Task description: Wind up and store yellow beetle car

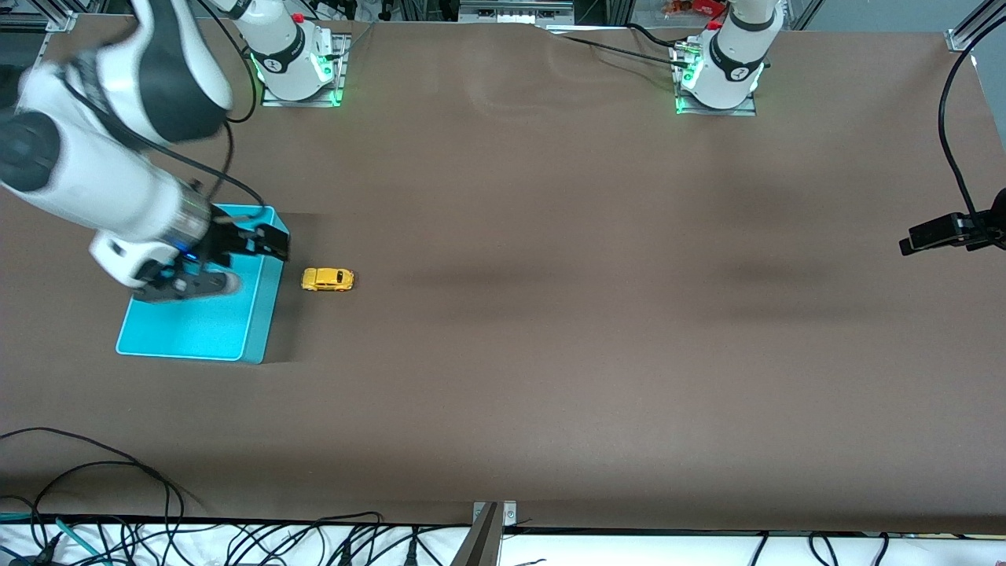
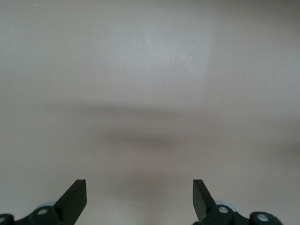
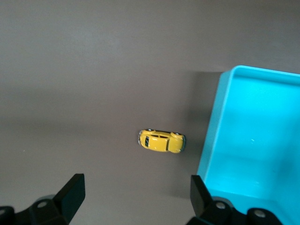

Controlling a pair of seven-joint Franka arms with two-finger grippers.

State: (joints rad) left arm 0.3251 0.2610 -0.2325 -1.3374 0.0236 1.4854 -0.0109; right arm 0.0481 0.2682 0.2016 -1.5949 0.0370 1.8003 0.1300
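Observation:
The yellow beetle car (image 1: pixel 328 279) stands on the brown table, right beside the turquoise bin (image 1: pixel 200 326), on the side toward the left arm's end. In the right wrist view the car (image 3: pixel 161 141) lies close to the bin's wall (image 3: pixel 212 140). My right gripper (image 1: pixel 228 263) hangs over the bin's edge nearest the car, open and empty, with its fingertips wide apart in the right wrist view (image 3: pixel 137 185). My left gripper (image 2: pixel 139 187) is open and empty over bare table; it is at the right edge of the front view, where the arm's base (image 1: pixel 727 67) also shows.
The bin holds nothing that I can see. My black left gripper juts in at the left arm's end of the table. Cables (image 1: pixel 118 534) lie along the table's edge nearest the front camera.

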